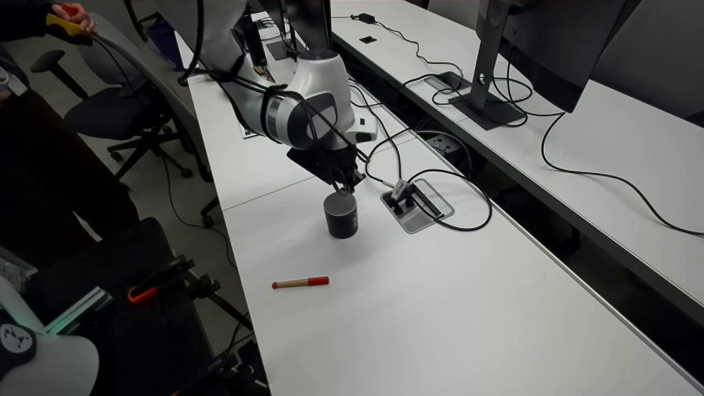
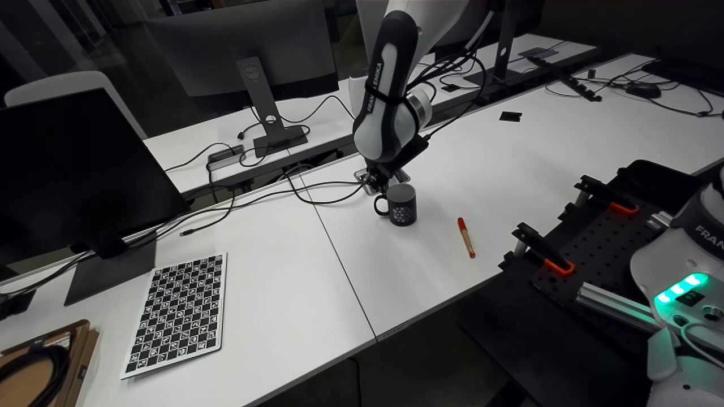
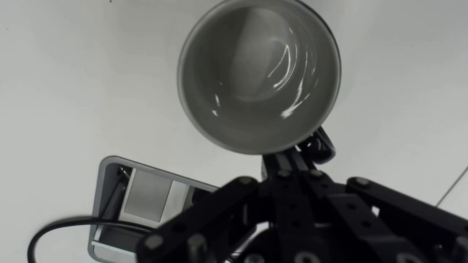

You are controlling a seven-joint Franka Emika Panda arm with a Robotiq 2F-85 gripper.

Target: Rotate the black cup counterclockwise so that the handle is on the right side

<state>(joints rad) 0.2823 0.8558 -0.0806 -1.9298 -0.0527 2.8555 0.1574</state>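
The black cup stands upright on the white table, in both exterior views (image 1: 342, 224) (image 2: 404, 210). Its grey inside fills the upper middle of the wrist view (image 3: 256, 73). Its handle (image 2: 379, 206) points to the left in an exterior view. In the wrist view the handle (image 3: 323, 149) shows at the cup's lower right. My gripper (image 3: 284, 157) has its two fingers together, just left of the handle and against or close to the cup's side; the tips are hidden below the rim. Nothing shows between the fingers. The gripper also shows in an exterior view (image 1: 348, 187).
A stick with a red end (image 1: 301, 282) lies on the table near the cup; it shows again in an exterior view (image 2: 466, 237). A recessed socket box (image 1: 418, 206) with black cables is beside the cup. A checkered board (image 2: 178, 314) and monitors (image 2: 85, 169) stand farther off.
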